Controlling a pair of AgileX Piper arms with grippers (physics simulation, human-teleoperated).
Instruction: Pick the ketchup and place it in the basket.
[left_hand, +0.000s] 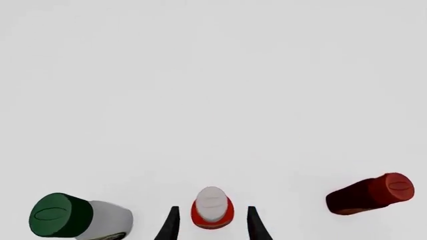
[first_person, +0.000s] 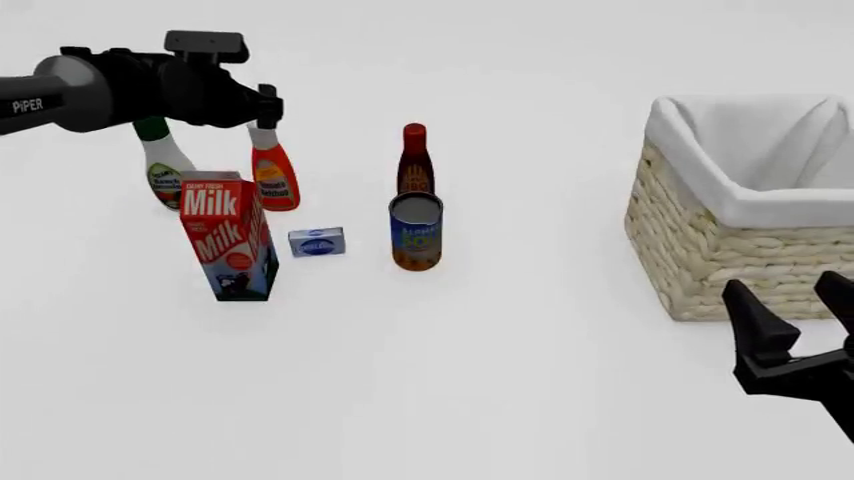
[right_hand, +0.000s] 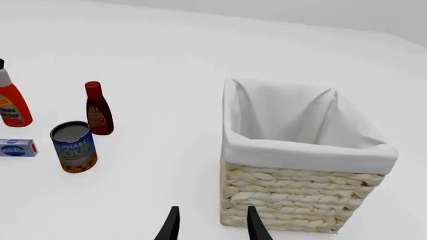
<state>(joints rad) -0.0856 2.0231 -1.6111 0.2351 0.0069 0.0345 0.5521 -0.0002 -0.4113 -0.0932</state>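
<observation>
The ketchup (first_person: 274, 176) is a red-orange bottle with a pale cap, standing upright behind the milk carton at the far left. My left gripper (first_person: 264, 116) is open and sits over the bottle's top. In the left wrist view the gripper (left_hand: 213, 210) has a finger on each side of the ketchup cap (left_hand: 212, 202), with gaps showing. The basket (first_person: 694, 250) is tan wicker with a white lining and stands at the right. My right gripper (first_person: 798, 305) is open and empty just in front of the basket. The right wrist view shows this gripper (right_hand: 212, 220), the basket (right_hand: 287, 200) and the ketchup (right_hand: 10, 106).
A milk carton (first_person: 230, 235) stands in front of the ketchup. A white bottle with a green cap (first_person: 163, 168) is to its left. A slim dark-red bottle (first_person: 415, 160), a soup can (first_person: 416, 235) and a small blue box (first_person: 316, 242) stand mid-table.
</observation>
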